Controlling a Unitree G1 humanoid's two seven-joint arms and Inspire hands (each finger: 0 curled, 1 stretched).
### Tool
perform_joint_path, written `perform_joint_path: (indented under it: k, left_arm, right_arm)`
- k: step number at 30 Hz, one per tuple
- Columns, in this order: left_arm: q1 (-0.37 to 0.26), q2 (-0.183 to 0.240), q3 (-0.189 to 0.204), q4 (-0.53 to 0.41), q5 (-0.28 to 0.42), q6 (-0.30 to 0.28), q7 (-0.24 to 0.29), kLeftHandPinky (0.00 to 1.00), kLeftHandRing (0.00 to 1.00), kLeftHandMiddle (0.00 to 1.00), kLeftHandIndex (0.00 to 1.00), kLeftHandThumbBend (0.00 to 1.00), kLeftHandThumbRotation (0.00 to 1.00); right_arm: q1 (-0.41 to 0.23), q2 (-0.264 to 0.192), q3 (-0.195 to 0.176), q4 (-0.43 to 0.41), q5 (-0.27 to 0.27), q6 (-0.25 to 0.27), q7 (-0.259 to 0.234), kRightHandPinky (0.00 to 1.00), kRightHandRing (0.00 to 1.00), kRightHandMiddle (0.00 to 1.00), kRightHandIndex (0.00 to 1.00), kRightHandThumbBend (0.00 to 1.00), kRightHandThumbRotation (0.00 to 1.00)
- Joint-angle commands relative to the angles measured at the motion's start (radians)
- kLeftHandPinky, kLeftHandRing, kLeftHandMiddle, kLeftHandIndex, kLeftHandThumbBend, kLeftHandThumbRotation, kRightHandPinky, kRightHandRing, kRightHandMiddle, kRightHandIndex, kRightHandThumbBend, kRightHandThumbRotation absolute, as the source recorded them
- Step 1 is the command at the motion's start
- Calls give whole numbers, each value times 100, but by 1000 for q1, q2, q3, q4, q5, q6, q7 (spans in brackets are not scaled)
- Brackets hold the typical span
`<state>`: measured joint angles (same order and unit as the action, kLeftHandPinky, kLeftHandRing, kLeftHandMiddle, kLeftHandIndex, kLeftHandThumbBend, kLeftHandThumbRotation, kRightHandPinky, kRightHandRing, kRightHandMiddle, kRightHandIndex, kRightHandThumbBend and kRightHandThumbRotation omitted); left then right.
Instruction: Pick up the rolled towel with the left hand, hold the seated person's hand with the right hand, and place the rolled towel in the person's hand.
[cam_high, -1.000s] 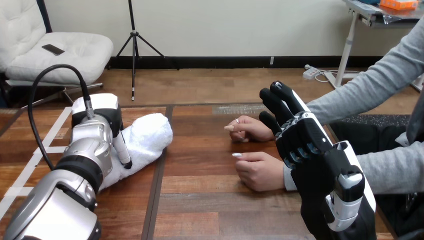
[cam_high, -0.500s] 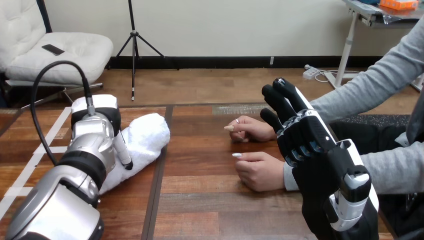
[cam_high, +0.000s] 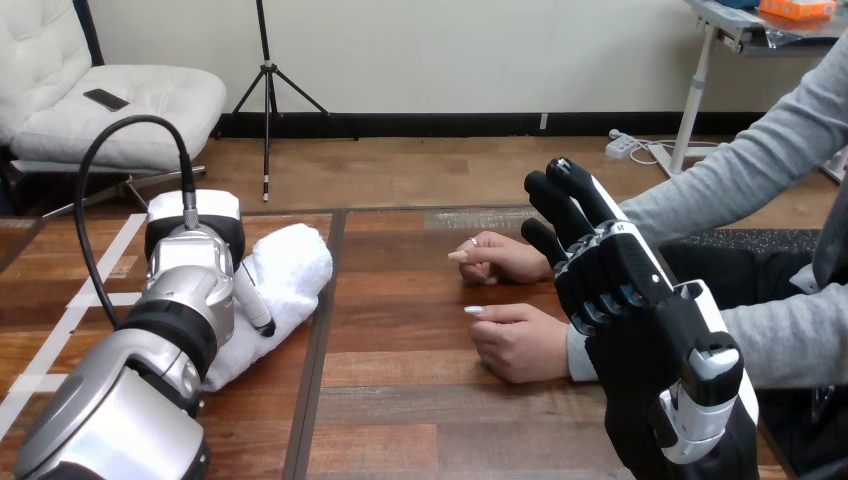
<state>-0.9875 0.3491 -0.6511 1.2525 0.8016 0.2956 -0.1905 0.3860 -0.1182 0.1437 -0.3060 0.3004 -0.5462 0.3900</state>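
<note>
The white rolled towel lies on the wooden table at the left. My left hand sits on top of it, its thumb pressed across the towel's near side, gripping it. My right hand stands upright at the right with straight fingers, open, holding nothing. The person's nearer hand rests loosely curled on the table just left of my right palm; I cannot tell if they touch. The person's farther hand rests behind it, left of my right hand's fingers.
The person's grey-sleeved forearms come in from the right edge. White tape lines mark the table at the far left. A dark seam runs down the tabletop between the towel and the person's hands.
The towel's right end has drawn in to the left under my left hand, which shifted slightly. My right hand has barely moved. The person's hands stayed put.
</note>
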Motion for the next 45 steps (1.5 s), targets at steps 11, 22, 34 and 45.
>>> perform_joint_path:
  k: [11,22,34,45]
  left_arm:
    - [-20,-6,-50,1,46,-11,-6,76,80,83,84,99,65]
    - [-27,-10,-59,6,49,2,-14,73,78,82,83,100,70]
    - [-24,-13,-39,-2,33,19,-2,72,78,82,83,100,72]
    - [-21,-16,-33,-9,28,33,1,75,81,84,84,98,74]
  right_arm:
    - [-31,-1,-13,-38,23,-24,12,100,100,94,94,93,100]
    - [-28,1,-14,-46,10,-19,3,100,99,94,94,93,100]
    - [-30,6,-14,-43,7,-23,2,100,99,94,94,93,100]
    - [-32,8,-16,-39,0,-29,-1,100,99,94,94,94,100]
